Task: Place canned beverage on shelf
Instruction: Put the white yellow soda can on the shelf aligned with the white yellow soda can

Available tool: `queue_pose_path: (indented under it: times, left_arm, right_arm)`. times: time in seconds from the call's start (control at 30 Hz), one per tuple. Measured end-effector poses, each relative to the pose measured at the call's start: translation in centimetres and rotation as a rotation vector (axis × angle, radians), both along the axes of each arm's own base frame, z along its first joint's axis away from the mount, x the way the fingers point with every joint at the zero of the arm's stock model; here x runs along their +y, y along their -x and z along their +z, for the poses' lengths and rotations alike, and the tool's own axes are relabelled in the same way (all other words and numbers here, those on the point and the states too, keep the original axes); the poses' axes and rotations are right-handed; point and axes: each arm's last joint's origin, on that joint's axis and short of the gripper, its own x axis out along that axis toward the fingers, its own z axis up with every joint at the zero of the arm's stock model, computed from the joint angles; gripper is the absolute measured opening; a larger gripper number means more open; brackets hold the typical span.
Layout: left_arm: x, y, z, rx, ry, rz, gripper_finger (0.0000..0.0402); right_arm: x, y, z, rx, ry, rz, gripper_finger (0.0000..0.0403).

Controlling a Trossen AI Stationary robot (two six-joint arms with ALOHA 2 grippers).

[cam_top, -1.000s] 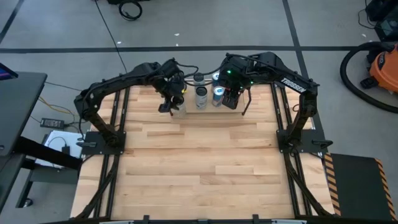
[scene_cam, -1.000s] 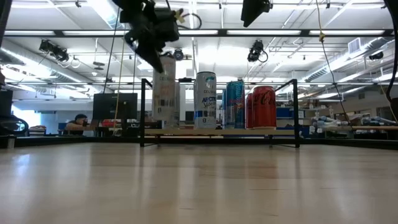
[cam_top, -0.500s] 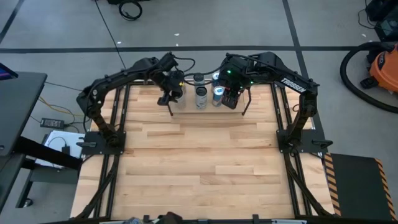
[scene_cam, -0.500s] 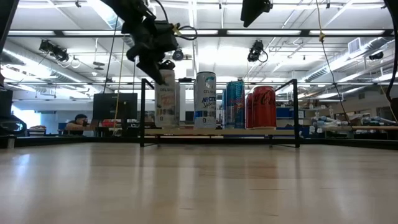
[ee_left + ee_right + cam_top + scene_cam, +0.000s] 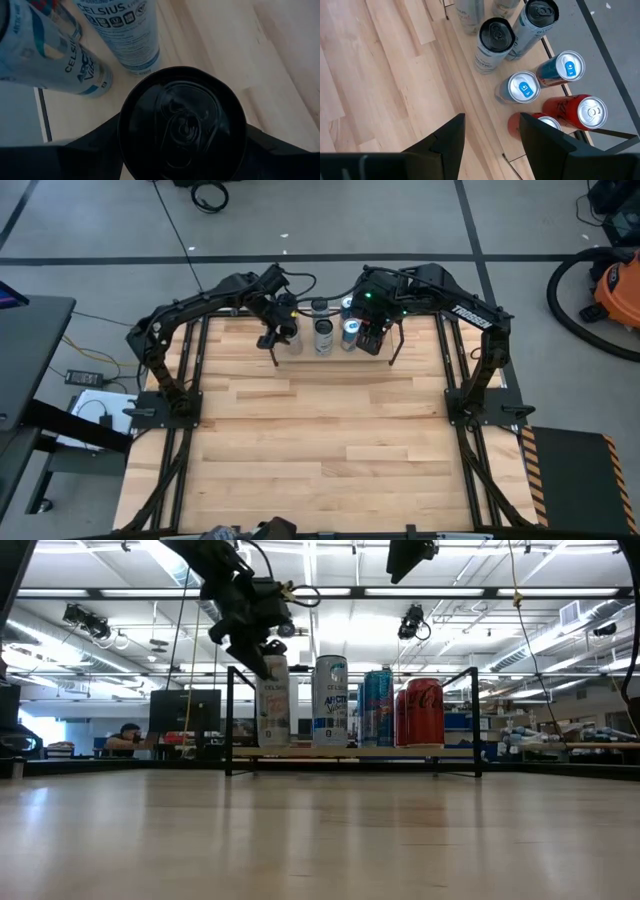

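Observation:
The shelf [image 5: 350,752] is a low rack with black end frames and a wood board at the table's far edge; it also shows in the high view [image 5: 330,350]. On it stand a Celsius can [image 5: 330,700], a blue can [image 5: 377,707] and red cans [image 5: 420,712]. My left gripper [image 5: 265,665] is shut on a white can with a black top [image 5: 273,705] at the shelf's left end, beside the Celsius can. The can's bottom is level with the other cans' bottoms. My right gripper [image 5: 487,145] is open and empty, high above the shelf's right part [image 5: 372,335]. My left gripper pinches the can's top end just under the black rim [image 5: 125,135], one finger [image 5: 95,145] on each of two opposite sides. The fingers come from above, pointing down. The can is upright; whether its bottom rests on the board, I cannot tell.
The shelf's black left frame [image 5: 230,720] stands close beside the held can. More cans with black tops [image 5: 496,32] stand behind the front row. The wood table [image 5: 320,440] stretches toward the near edge in front of the shelf.
My left gripper has carried the white can toward the table's far edge and slightly right, in past the shelf's left frame. The can has stayed upright and now stands in line with the other cans. My right arm has kept still.

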Motion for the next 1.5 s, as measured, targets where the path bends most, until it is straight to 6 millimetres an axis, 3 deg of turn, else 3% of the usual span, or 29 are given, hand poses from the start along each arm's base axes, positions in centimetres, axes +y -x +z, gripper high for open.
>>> queue_pose_path:
  times: [0.43,0.77,1.0,1.5]
  left_arm:
    - [0.7,0.0,-0.1,0.01,0.046,0.097,0.027]
    - [0.9,-0.3,-0.3,0.034,-0.033,0.108,0.031]
    - [1.0,-0.5,-0.1,0.029,-0.066,0.13,0.0315]
    - [-0.6,0.9,3.5,-0.066,-0.058,0.228,0.0315]
  right_arm:
    - [0.0,0.0,0.0,0.005,0.006,0.014,0.0194]
    - [0.0,0.0,0.0,0.005,0.006,0.014,0.0194]
    - [0.0,0.0,0.0,0.005,0.006,0.014,0.0194]
    - [0.0,-0.1,0.0,-0.004,0.013,0.021,0.0194]
